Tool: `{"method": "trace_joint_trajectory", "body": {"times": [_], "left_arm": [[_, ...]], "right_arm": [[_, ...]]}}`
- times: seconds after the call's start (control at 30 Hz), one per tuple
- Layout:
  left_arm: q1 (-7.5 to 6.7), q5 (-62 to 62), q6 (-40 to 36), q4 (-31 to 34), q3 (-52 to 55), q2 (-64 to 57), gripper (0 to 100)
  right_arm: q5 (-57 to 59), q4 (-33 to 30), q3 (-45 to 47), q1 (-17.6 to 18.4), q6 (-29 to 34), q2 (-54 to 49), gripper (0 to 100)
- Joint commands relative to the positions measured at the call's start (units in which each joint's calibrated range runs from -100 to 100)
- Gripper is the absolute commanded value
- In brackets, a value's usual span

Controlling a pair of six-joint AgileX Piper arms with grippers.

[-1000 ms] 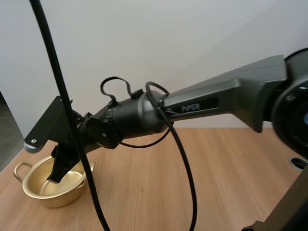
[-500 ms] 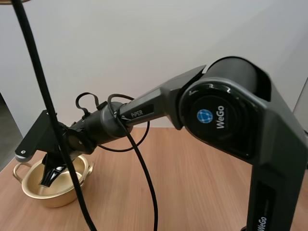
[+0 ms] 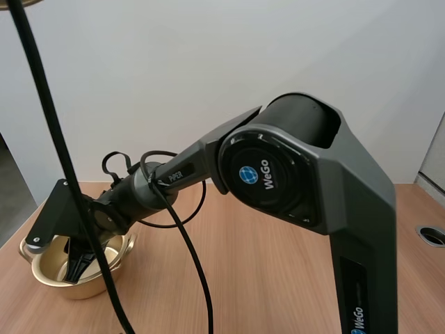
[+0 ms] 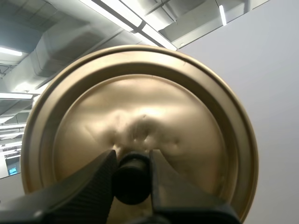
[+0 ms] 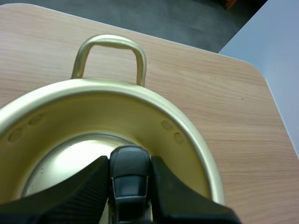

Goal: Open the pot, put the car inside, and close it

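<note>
The gold pot [image 3: 49, 275] stands uncovered at the table's left, and my right arm reaches down into it. In the right wrist view my right gripper [image 5: 129, 179] is shut on a small dark toy car [image 5: 130, 177], held inside the pot [image 5: 187, 140] just above its shiny bottom. The left wrist view has my left gripper [image 4: 132, 179] pinching the black knob [image 4: 132, 182] of the gold lid [image 4: 140, 126], held up in the air with its top face toward the camera.
The pot has a loop handle [image 5: 112, 53] on its far side, toward the table's rounded corner. Bare wooden tabletop [image 3: 278, 278] stretches to the right of the pot. A round grommet hole [image 3: 432, 235] sits at the far right edge.
My right arm has swung back and lowered, taking the gripper with the car deeper into the pot. The pot itself has not moved.
</note>
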Motion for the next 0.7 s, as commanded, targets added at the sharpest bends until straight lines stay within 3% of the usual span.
{"method": "trace_joint_trajectory", "body": {"times": [0.0,0.07,0.2,0.27,0.57,0.67], "left_arm": [[0.04,0.88,-0.01,0.08,0.01,0.01,0],[0.04,1.41,-0.01,0.19,0.01,0.01,0],[0.04,1.45,-0.01,0.3,0.01,0.01,0],[0.04,1.66,-0.01,0.5,0.01,0.01,0],[0.04,4.73,-0.01,0.64,0.01,0.01,0],[0.04,5.7,-0.01,0.64,0.01,0.01,0]], "right_arm": [[0.47,0.09,-0.02,0.03,0.03,0.06,0],[0.7,0.09,-0.02,0.03,0.03,0.06,3],[1.9,-0.02,-0.02,0.03,0.03,0.06,37],[3.01,-0.02,-0.02,0.03,0.03,0.06,45],[4.47,-0.02,-0.02,0.03,0.03,0.06,46],[4.53,-0.02,-0.02,0.03,0.03,0.06,53]]}}
